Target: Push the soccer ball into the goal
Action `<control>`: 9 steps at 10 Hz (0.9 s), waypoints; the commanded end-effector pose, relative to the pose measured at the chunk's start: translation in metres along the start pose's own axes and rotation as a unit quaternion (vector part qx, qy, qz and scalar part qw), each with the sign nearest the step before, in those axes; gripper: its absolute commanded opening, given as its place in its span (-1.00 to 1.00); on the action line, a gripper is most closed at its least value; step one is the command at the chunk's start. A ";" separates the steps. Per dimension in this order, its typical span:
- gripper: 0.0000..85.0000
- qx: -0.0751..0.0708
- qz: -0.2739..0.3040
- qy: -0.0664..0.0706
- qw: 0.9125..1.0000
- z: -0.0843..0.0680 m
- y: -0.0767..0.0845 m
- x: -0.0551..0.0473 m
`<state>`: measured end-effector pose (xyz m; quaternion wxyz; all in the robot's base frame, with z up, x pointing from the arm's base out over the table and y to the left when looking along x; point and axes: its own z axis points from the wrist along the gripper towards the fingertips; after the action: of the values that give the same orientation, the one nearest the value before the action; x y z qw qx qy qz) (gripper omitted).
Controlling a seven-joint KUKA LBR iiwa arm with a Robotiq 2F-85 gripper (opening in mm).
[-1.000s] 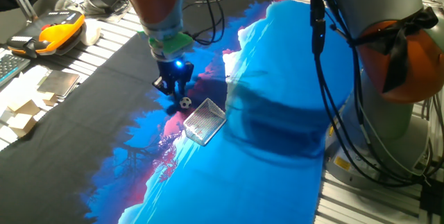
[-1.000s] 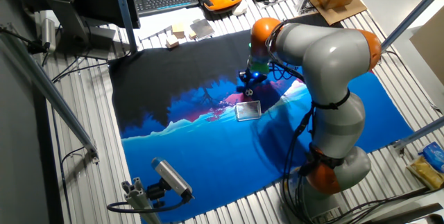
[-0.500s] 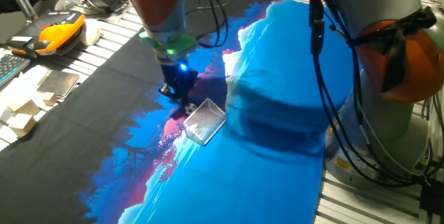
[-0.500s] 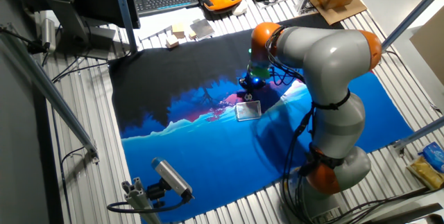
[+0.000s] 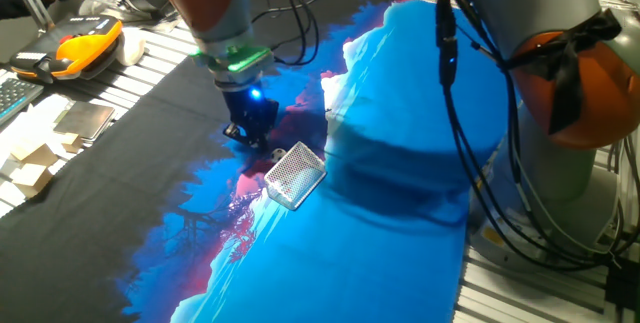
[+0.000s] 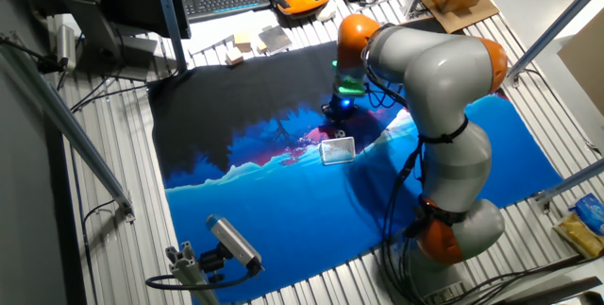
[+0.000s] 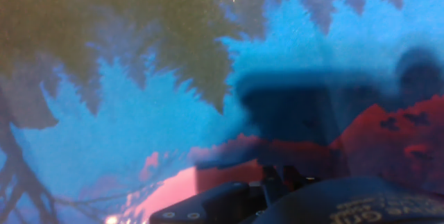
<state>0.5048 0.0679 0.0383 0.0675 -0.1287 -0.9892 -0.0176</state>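
The gripper [image 5: 252, 135] sits low on the cloth, left of centre; whether its fingers are spread or closed cannot be told. The soccer ball [image 5: 275, 152] peeks out at its lower right, touching or nearly so. The goal [image 5: 296, 174] lies just beyond, further lower right, so gripper, ball and goal line up.

The soccer ball [image 5: 276, 152] is largely visible beside the gripper [image 5: 252, 131], whose jaw spacing cannot be made out. In the hand view, fingertips are cut off and the cloth [image 7: 152, 120] is blurred.
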 end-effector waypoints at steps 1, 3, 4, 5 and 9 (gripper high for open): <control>-0.60 0.001 0.002 -0.008 1.000 0.000 -0.001 -0.002; -0.60 -0.002 0.002 -0.010 1.000 0.000 -0.004 -0.011; -0.60 -0.002 0.000 -0.004 1.000 0.002 -0.004 -0.007; -1.00 -0.006 -0.002 0.004 1.000 0.004 -0.004 -0.001; -1.00 0.025 -0.032 0.029 0.999 0.002 0.003 0.015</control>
<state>0.4912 0.0741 0.0388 0.0987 -0.0948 -0.9906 0.0004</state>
